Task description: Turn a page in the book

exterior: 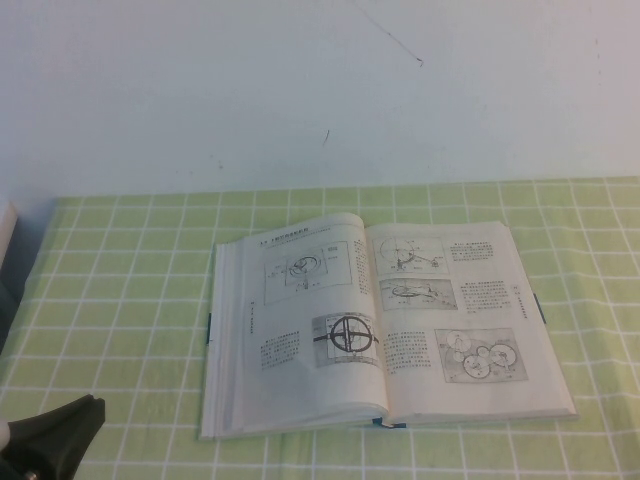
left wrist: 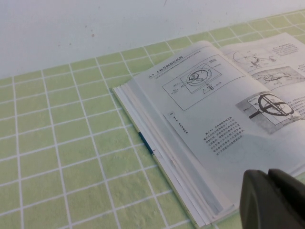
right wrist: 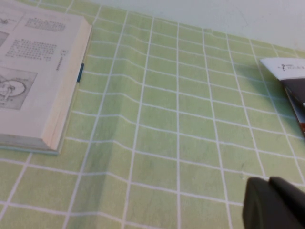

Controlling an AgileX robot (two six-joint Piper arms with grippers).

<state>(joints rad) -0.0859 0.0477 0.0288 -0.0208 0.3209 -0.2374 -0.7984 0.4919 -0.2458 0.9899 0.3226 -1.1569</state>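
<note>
The book [exterior: 380, 320] lies open and flat in the middle of the green checked table, white pages up. Its left page [exterior: 300, 310] carries round globe-like figures, and its right page [exterior: 455, 310] has gear drawings and text. No leaf is lifted. My left gripper [exterior: 60, 425] is raised at the near left, apart from the book. In the left wrist view it [left wrist: 267, 174] is shut and empty off the book's [left wrist: 209, 109] near left corner. My right gripper [right wrist: 268, 181] is shut on nothing over bare cloth, well to the right of the book [right wrist: 33, 71].
A green tablecloth with white grid lines [exterior: 120, 300] covers the table, and a white wall [exterior: 320, 90] stands behind it. A white and dark printed item [right wrist: 290, 81] lies at the far right. A dark object [exterior: 8, 280] sits at the table's left edge.
</note>
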